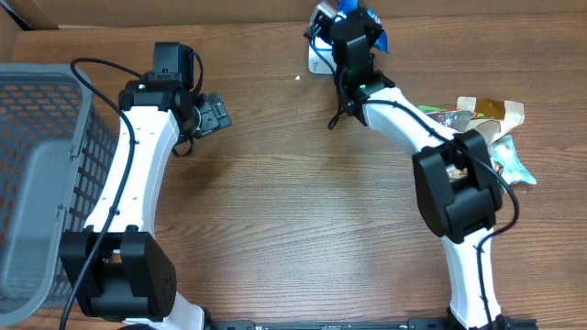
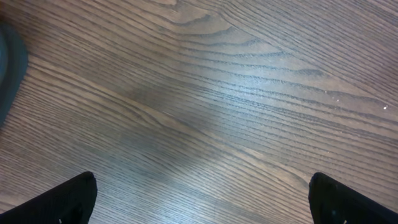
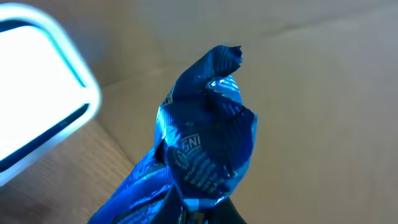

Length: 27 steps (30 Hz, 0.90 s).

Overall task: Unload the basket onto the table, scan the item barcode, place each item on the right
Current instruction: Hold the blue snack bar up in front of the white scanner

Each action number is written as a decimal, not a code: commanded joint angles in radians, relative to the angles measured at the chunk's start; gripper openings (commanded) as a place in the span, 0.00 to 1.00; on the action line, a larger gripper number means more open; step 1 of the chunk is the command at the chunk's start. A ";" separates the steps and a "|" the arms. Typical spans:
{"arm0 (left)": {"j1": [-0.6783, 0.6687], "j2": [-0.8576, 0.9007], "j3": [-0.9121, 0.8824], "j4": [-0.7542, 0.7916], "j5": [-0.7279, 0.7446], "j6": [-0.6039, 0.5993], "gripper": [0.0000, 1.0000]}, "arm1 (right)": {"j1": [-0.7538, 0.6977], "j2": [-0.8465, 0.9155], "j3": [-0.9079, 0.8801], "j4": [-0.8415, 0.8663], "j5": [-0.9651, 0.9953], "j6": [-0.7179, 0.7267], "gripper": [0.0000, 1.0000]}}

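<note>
A crumpled blue foil packet (image 3: pixel 205 149) fills the middle of the right wrist view, pinched at its lower end by my right gripper (image 3: pixel 208 214), which is shut on it. From overhead the same packet (image 1: pixel 367 20) shows as a blue scrap at the far edge of the table, next to the white barcode scanner (image 1: pixel 321 60). In the right wrist view the scanner's glowing white face (image 3: pixel 31 87) sits to the left of the packet. My left gripper (image 2: pixel 202 199) hangs open over bare wood, with nothing between its black fingertips (image 2: pixel 62 199).
A grey mesh basket (image 1: pixel 41 174) stands at the left edge of the table. A pile of snack packets (image 1: pixel 491 133) lies at the right, beside the right arm. A cardboard wall rises behind the scanner.
</note>
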 commanded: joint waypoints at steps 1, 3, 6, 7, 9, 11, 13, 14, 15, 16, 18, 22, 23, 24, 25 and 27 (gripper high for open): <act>-0.007 -0.007 -0.005 0.001 -0.002 -0.007 1.00 | 0.007 0.021 0.022 0.014 -0.072 -0.109 0.04; -0.007 -0.007 -0.005 0.000 -0.002 -0.007 1.00 | 0.009 0.021 0.022 0.012 -0.091 -0.109 0.04; -0.007 -0.007 -0.005 0.001 -0.002 -0.007 1.00 | 0.014 0.021 0.022 0.012 -0.114 -0.139 0.04; -0.007 -0.007 -0.005 0.001 -0.002 -0.007 1.00 | 0.014 0.021 0.022 0.009 -0.122 -0.157 0.04; -0.007 -0.007 -0.005 0.001 -0.002 -0.007 1.00 | 0.017 0.021 0.022 -0.010 -0.139 -0.159 0.04; -0.007 -0.007 -0.005 0.001 -0.002 -0.007 1.00 | 0.018 0.021 0.022 -0.025 -0.151 -0.159 0.04; -0.007 -0.007 -0.005 0.001 -0.002 -0.007 1.00 | 0.018 0.021 0.022 -0.040 -0.163 -0.159 0.04; -0.007 -0.007 -0.005 0.001 -0.002 -0.007 1.00 | 0.018 0.021 0.022 -0.041 -0.163 -0.159 0.04; -0.007 -0.007 -0.005 0.001 -0.002 -0.007 1.00 | 0.018 0.021 0.022 -0.039 -0.163 -0.159 0.04; -0.007 -0.007 -0.005 0.001 -0.002 -0.007 1.00 | 0.018 0.021 0.022 -0.036 -0.163 -0.159 0.04; -0.007 -0.007 -0.005 0.001 -0.002 -0.007 1.00 | 0.019 0.021 0.022 -0.026 -0.163 -0.159 0.04; -0.007 -0.007 -0.005 0.001 -0.002 -0.007 1.00 | 0.019 0.021 0.022 -0.022 -0.170 -0.159 0.04; -0.007 -0.007 -0.005 0.001 -0.002 -0.007 1.00 | 0.019 0.021 0.022 -0.021 -0.170 -0.159 0.04; -0.007 -0.007 -0.005 0.001 -0.002 -0.007 1.00 | 0.019 0.021 0.022 -0.013 -0.170 -0.159 0.04; -0.007 -0.007 -0.005 0.001 -0.002 -0.007 1.00 | 0.019 0.021 0.022 -0.002 -0.170 -0.159 0.04; -0.007 -0.007 -0.005 0.001 -0.002 -0.007 1.00 | 0.019 0.021 0.022 0.026 -0.169 -0.159 0.04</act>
